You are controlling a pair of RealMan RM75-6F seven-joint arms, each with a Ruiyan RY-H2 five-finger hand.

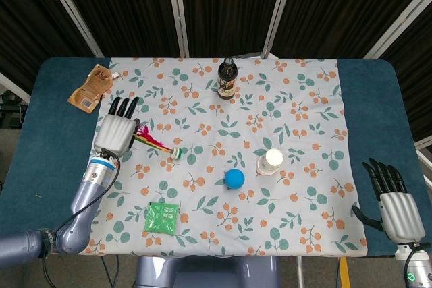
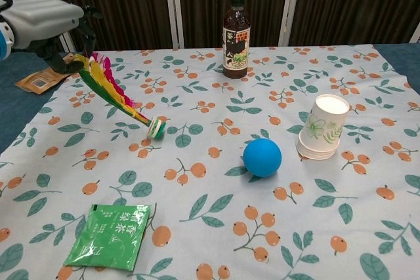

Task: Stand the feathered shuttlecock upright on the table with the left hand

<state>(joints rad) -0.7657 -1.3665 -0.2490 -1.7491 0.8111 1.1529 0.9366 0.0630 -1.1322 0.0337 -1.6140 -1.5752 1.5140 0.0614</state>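
Floral cloth (image 1: 297, 119) on blue table (image 1: 57, 133), dark curtains (image 1: 223, 5) behind.

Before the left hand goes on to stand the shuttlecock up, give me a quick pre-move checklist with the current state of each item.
1. Left hand grips the shuttlecock by its feather tips: ok.
2. Base on the table: ok, touching the tablecloth.
3. Shuttlecock upright: not ok, tilted.
4. Blue ball and bottle apart from it: ok.
5. Grip firmness: cannot tell.
6. Right hand out of the way: ok.
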